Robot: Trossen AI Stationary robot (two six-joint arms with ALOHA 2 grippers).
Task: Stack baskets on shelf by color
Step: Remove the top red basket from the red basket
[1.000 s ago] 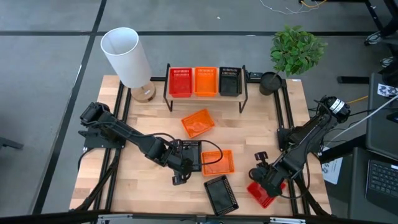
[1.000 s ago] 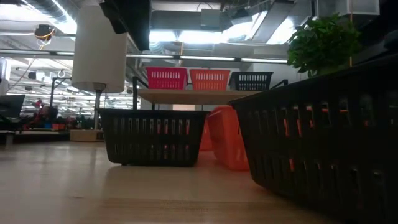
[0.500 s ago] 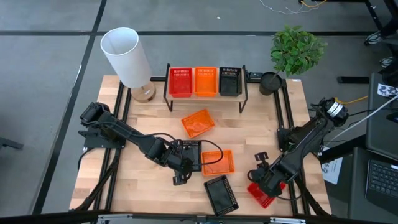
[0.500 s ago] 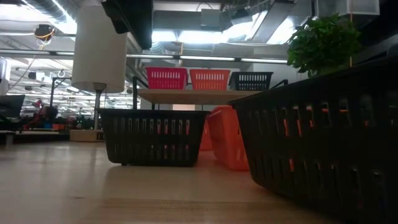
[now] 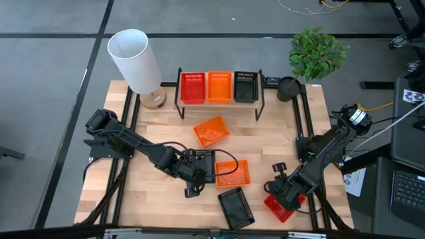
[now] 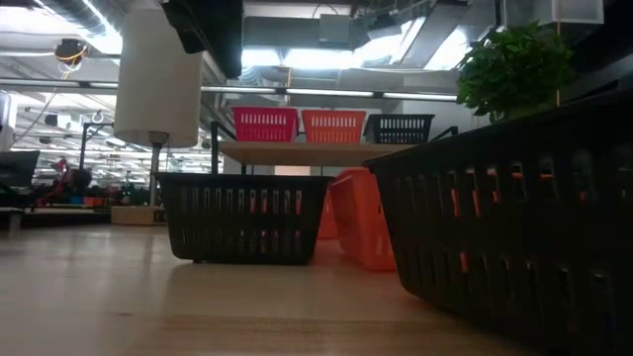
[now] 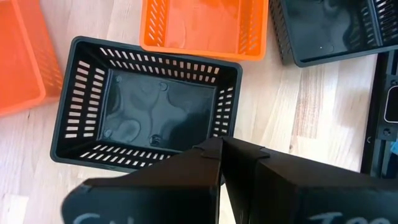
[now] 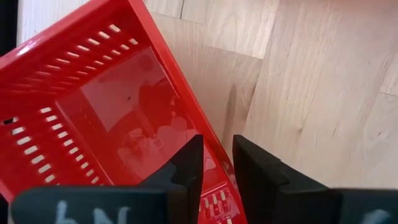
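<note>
The shelf (image 5: 219,101) at the table's far side carries one red (image 5: 192,87), one orange (image 5: 220,86) and one black basket (image 5: 246,86), side by side. On the table lie an orange basket (image 5: 211,131), a black basket (image 5: 204,162), a second orange basket (image 5: 234,173) and a second black basket (image 5: 236,206), and there is also a red basket (image 5: 281,208). My left gripper (image 7: 221,144) is shut and hovers over a near corner of the middle black basket (image 7: 146,112). My right gripper (image 8: 217,158) is over the red basket (image 8: 106,118), near the table's right near corner. My right gripper is part open around one side wall of the red basket, not yet gripping it (image 8: 214,163), close to a corner. One finger is inside the basket and one outside, coming from above and pointing down. Whether the basket is off the table I cannot tell.
A white lamp (image 5: 136,60) stands at the far left corner and a potted plant (image 5: 315,53) at the far right. In the low view the near black basket (image 6: 514,218) fills the right side. Bare wood lies at the table's near left.
</note>
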